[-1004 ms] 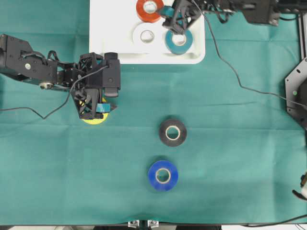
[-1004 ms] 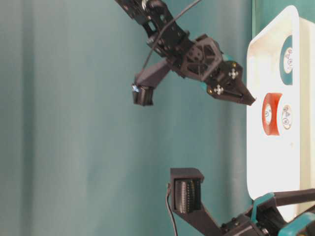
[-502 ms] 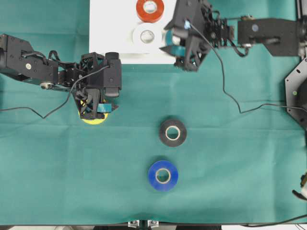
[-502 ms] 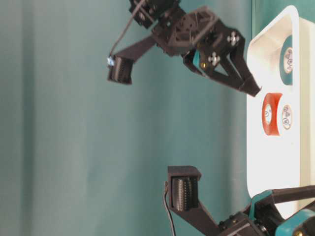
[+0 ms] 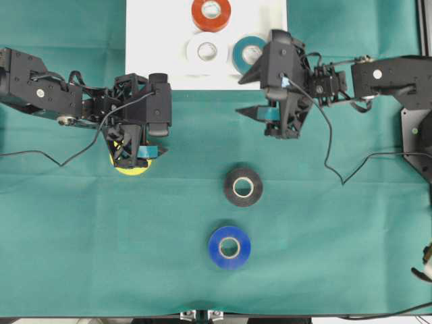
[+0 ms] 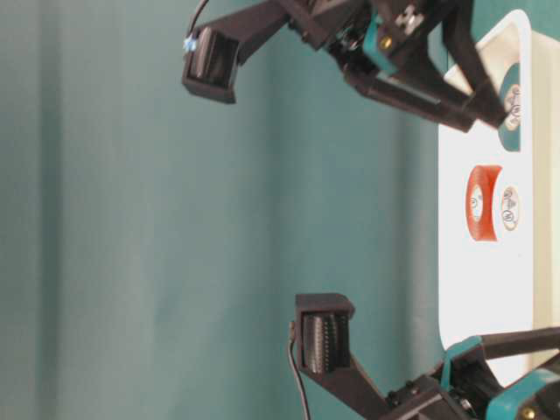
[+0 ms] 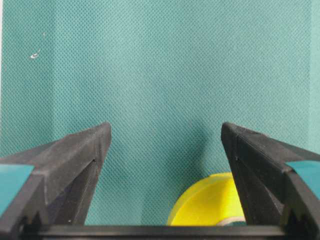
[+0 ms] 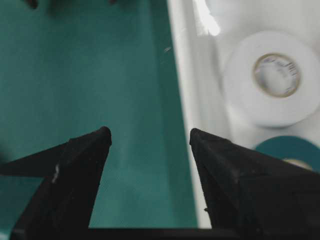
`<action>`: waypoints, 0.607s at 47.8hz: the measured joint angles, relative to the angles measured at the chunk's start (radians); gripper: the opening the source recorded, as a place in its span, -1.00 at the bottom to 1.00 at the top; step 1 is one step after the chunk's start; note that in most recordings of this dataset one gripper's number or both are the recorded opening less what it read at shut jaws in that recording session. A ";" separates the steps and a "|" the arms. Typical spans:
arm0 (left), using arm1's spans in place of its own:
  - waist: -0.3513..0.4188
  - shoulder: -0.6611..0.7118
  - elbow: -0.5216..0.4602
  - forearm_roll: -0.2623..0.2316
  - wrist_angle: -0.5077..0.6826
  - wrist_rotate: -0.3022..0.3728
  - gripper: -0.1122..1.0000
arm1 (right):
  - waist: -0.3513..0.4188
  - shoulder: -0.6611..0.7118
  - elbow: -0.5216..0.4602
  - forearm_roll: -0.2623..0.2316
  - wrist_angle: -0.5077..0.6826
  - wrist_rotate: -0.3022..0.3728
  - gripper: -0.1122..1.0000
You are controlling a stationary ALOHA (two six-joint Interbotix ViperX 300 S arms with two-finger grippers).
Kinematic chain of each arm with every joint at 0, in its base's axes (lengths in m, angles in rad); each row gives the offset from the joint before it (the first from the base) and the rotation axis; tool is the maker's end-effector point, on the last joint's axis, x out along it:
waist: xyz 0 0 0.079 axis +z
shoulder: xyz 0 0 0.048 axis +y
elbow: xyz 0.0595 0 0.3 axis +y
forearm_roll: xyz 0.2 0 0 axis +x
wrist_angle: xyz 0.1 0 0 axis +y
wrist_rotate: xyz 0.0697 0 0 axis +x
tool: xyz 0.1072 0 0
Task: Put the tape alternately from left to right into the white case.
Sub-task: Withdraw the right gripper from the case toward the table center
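The white case (image 5: 155, 40) at the table's far edge holds three rolls of tape: orange-red (image 5: 211, 13), white (image 5: 206, 49) and teal (image 5: 248, 52). My right gripper (image 5: 245, 94) hangs open and empty just off the case's near edge. In the right wrist view its fingers straddle the case rim (image 8: 192, 100), with the white roll (image 8: 272, 77) and teal roll (image 8: 292, 150) beyond. My left gripper (image 5: 138, 155) is open over the yellow roll (image 5: 133, 167). In the left wrist view that roll (image 7: 210, 202) lies beside the right finger (image 7: 250, 160), ungripped. The black roll (image 5: 243, 187) and blue roll (image 5: 229, 247) lie on the green cloth.
Green cloth (image 5: 324, 236) covers the table. A black cable (image 5: 337, 169) trails from the right arm across the cloth. Another cable (image 5: 54, 158) runs from the left arm. A metal frame bracket (image 5: 418, 128) stands at the right edge.
My right gripper has pulled back from over the teal roll in the case to just past the case's near edge, leaving the roll there. The left arm has barely moved.
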 measured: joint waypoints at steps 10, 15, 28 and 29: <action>-0.002 -0.002 -0.011 0.000 0.000 -0.011 0.66 | 0.032 -0.012 0.026 0.000 -0.005 0.000 0.49; -0.002 0.000 -0.014 0.002 0.000 -0.015 0.66 | 0.037 -0.014 0.032 0.002 -0.005 0.000 0.49; -0.002 -0.002 -0.015 0.000 0.000 -0.021 0.66 | 0.043 -0.014 0.035 0.000 -0.005 0.000 0.49; -0.002 0.000 -0.015 0.002 0.000 -0.021 0.66 | 0.044 -0.014 0.035 0.000 -0.005 0.000 0.49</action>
